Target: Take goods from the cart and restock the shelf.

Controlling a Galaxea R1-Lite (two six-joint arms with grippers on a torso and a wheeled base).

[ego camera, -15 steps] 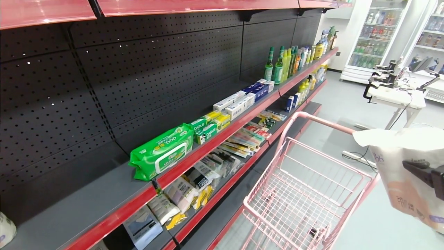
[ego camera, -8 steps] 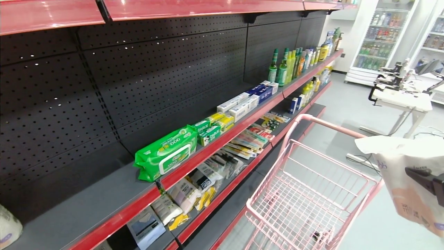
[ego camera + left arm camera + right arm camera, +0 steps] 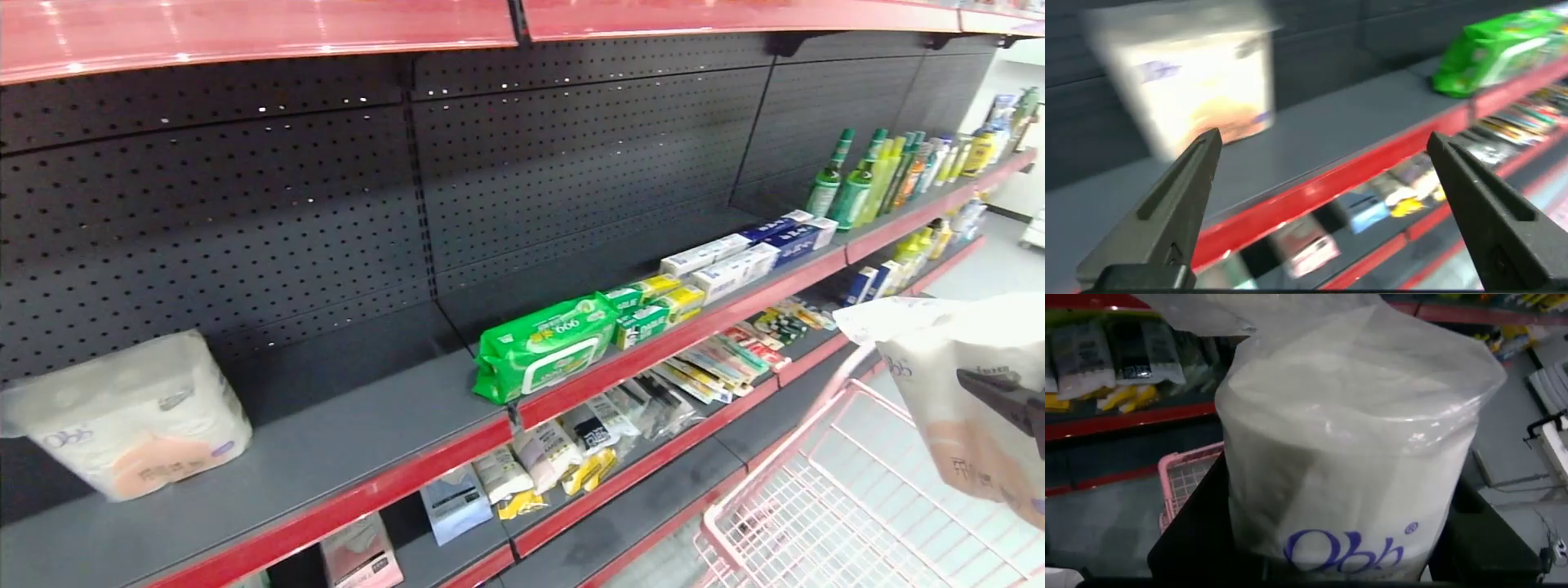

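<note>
Snugly within right end effector [image 3: 1331, 547], tissue pack [image 3: 1347, 433]

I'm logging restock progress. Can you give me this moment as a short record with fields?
right gripper: jaws shut on held pack, near the cart
left gripper: jaws open, empty, facing the shelf
shelf pack: standing on the shelf, left of the wipes
gap: bare shelf between shelf pack and wipes
cart: pink, in front of the shelf, at the right
</note>
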